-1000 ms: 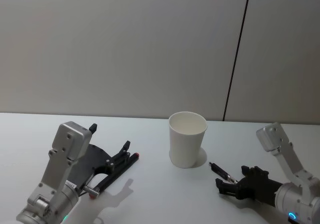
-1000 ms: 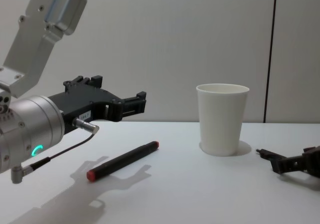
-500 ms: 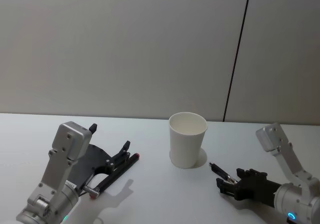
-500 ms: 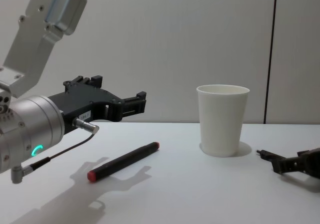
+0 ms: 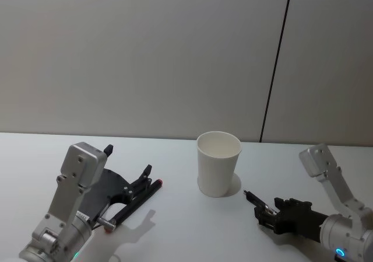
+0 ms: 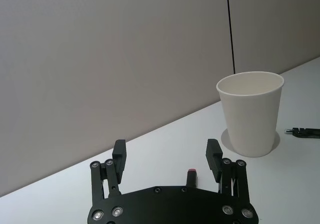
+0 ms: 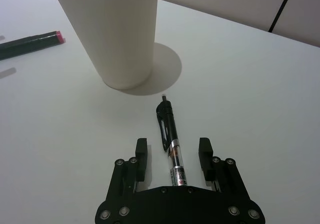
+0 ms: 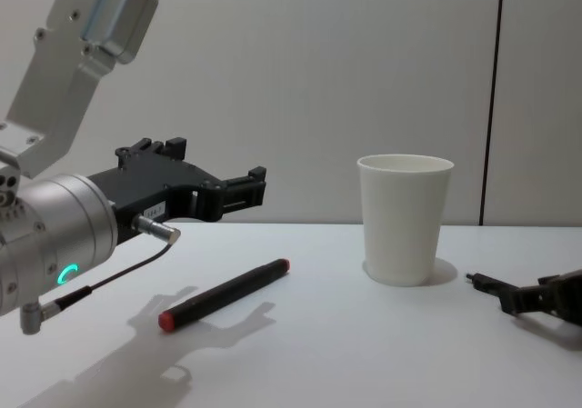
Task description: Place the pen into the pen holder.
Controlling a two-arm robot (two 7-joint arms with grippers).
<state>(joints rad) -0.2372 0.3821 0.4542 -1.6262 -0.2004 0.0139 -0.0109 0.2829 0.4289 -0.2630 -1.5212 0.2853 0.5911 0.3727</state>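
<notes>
- Table (image 5: 186, 227): white and flat; it carries every item below.
- Left gripper (image 6: 166, 151): held above the table on the left, well apart from the cup. Fingers spread, nothing between them. It hovers over the marker without touching it.
- Cup (image 5: 218, 166): upright near the table's middle, mouth open, nothing seen inside. It serves as the holder.
- Right gripper (image 7: 172, 144): low at the table surface, right of the cup. Fingers released, one on each side of the pen, neither touching it.
- Marker (image 8: 225, 293): black with red ends, lying flat left of the cup, beneath the left gripper.
- Pen (image 7: 169, 129): slim black clip pen, lying flat just right of the cup, tip toward the cup's base but apart from it. Its rear half sits between the right gripper's fingers.
- Step in hand, as judged: pre-grasp, the right gripper lined up on the pen. The next move calls for closing squarely on the barrel, lifting, tipping the pen near upright, centring it over the cup's rim, then releasing.
</notes>
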